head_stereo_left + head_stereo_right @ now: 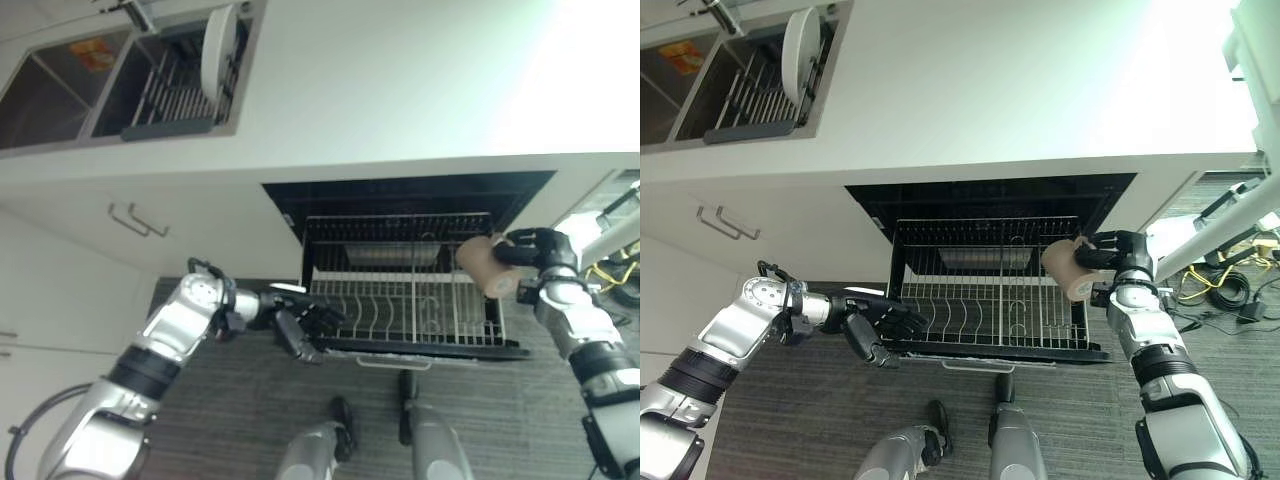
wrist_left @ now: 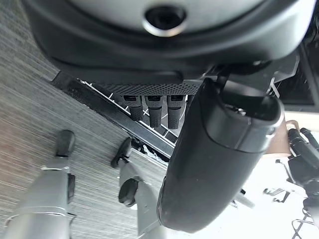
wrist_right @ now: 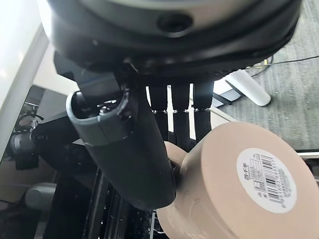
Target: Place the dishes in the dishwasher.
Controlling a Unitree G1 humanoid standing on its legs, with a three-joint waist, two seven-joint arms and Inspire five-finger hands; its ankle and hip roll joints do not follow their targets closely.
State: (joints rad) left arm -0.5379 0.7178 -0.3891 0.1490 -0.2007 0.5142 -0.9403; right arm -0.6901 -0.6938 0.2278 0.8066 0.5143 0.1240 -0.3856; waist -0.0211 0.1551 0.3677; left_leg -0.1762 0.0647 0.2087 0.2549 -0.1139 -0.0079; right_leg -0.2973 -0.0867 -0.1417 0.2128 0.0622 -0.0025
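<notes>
A: Where is the dish?

B: A tan mug (image 1: 1070, 268) is pinched in the right robot hand (image 1: 1118, 252), hanging over the right side of the pulled-out dishwasher rack (image 1: 980, 300). The left robot hand (image 1: 880, 322), fingers loosely extended and holding nothing, rests at the rack's front left corner.

A: What might go wrong?

B: If released this high, the mug could probably strike the wire tines and tip. A white plate (image 1: 218, 48) waits in the sink rack (image 1: 165, 95) on the worktop (image 1: 400, 80).
</notes>
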